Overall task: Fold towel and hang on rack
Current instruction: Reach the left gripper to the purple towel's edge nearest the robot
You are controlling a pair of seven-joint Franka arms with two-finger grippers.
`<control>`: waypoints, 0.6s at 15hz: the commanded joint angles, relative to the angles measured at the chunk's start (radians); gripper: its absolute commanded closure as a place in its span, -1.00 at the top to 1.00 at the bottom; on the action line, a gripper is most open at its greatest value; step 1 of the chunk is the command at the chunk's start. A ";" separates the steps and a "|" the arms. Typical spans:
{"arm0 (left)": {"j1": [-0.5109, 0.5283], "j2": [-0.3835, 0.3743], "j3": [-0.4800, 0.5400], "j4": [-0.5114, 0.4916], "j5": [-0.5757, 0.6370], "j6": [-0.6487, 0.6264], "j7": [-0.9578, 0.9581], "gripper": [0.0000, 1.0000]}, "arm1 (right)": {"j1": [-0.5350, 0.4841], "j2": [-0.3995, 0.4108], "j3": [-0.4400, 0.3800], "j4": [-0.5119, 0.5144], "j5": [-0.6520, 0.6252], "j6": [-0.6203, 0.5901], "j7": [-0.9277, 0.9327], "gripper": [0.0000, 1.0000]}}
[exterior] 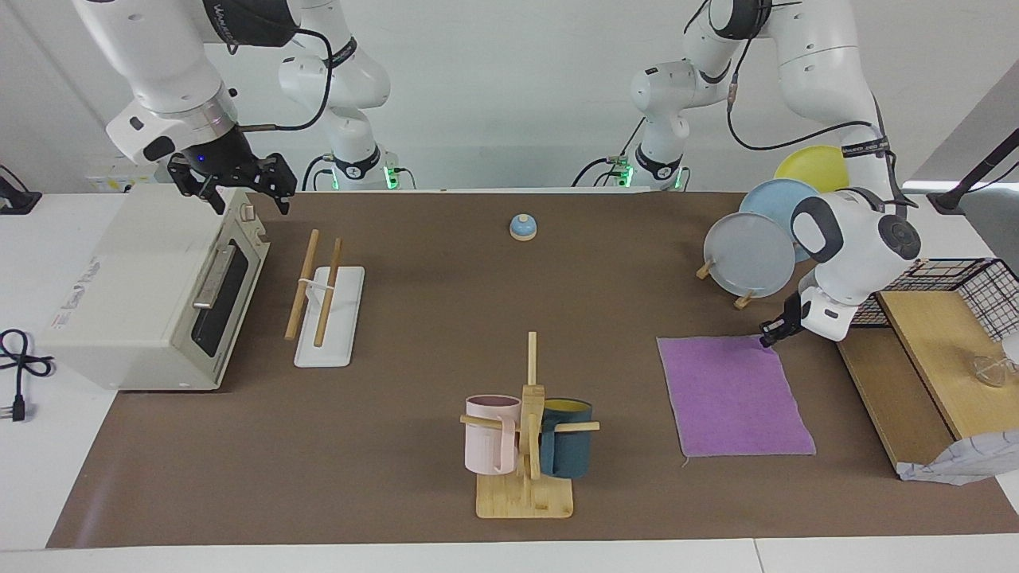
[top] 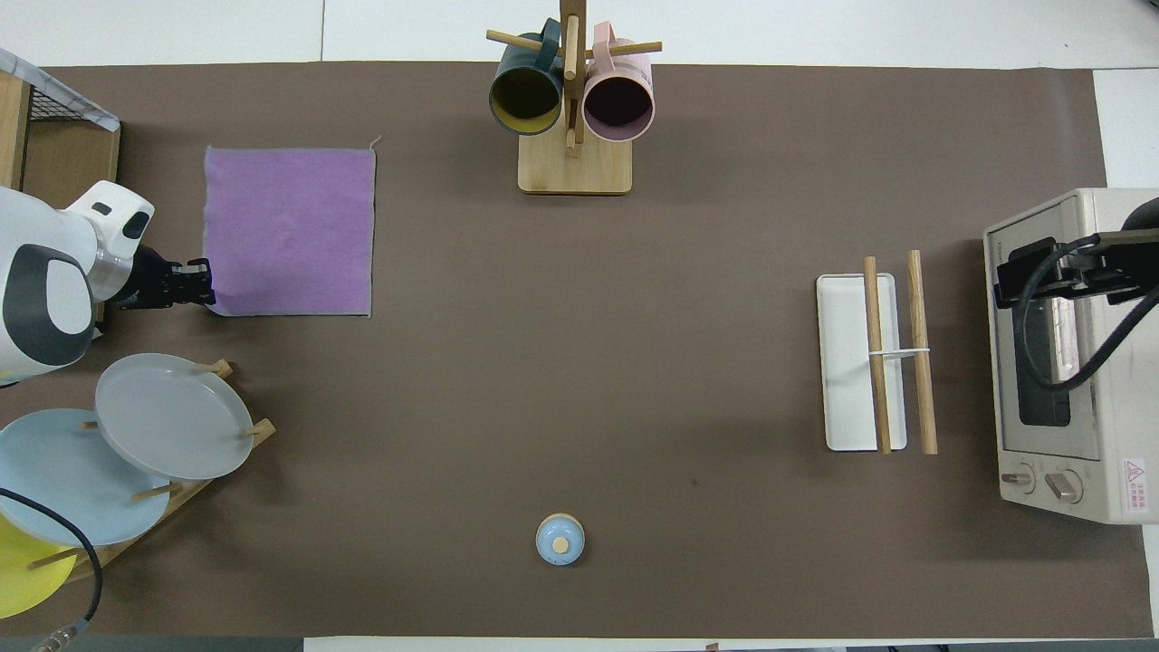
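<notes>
The purple towel point(exterior: 732, 394) lies flat and unfolded on the brown mat toward the left arm's end of the table; it also shows in the overhead view point(top: 290, 231). My left gripper point(exterior: 769, 337) is low at the towel's corner nearest the robots, right at its edge point(top: 203, 282). The rack point(exterior: 326, 314) is two slanted wooden rods on a flat white base point(top: 847, 362) and stands beside the toaster oven, with nothing on it. My right gripper point(exterior: 248, 189) is open and empty, waiting above the oven's top edge point(top: 1014, 272).
A toaster oven point(exterior: 151, 294) stands at the right arm's end. A mug tree point(exterior: 527, 430) with two mugs stands farthest from the robots. A plate stand with plates point(exterior: 752, 255), a wire basket point(exterior: 963, 286) and a wooden box sit by the left gripper. A small blue lid point(exterior: 522, 228) lies near the robots.
</notes>
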 commanded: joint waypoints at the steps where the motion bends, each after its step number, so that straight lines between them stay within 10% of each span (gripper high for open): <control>1: -0.011 -0.022 0.004 0.020 0.024 -0.014 0.013 -1.00 | -0.004 -0.017 0.005 -0.018 0.015 -0.001 0.002 1.00; 9: -0.373 -0.083 0.000 0.054 0.451 -0.118 -0.038 -1.00 | 0.001 -0.017 0.005 -0.015 0.015 -0.001 0.000 1.00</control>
